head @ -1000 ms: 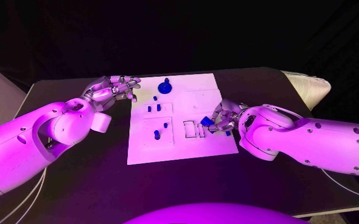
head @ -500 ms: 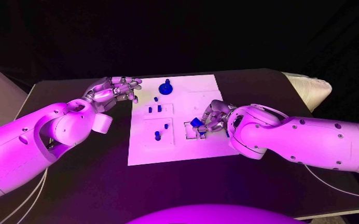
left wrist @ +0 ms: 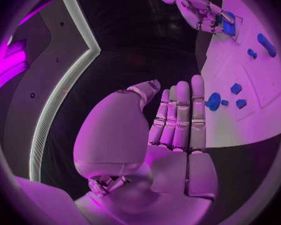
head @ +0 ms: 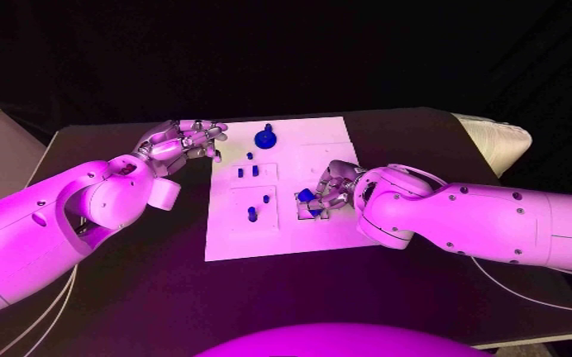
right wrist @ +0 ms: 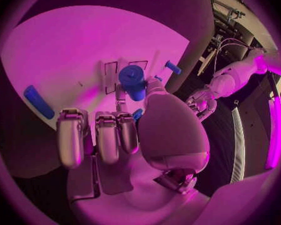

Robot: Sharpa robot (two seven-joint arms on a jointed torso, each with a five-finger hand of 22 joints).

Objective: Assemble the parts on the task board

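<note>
Head view: right hand (head: 337, 190), pinching a blue part (head: 307, 196), has carried it leftward over the board's (head: 286, 237) slots.
Meaning: placement looks near.
Left hand (head: 181, 144): fingers extended, empty.

I'm seeing my left hand (head: 181, 144) hovering with fingers apart, while my right hand (head: 336, 189) is pinching with curled fingers.

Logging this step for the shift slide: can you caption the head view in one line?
Right hand holds a blue part over the task board; left hand waits beside its edge.
</note>
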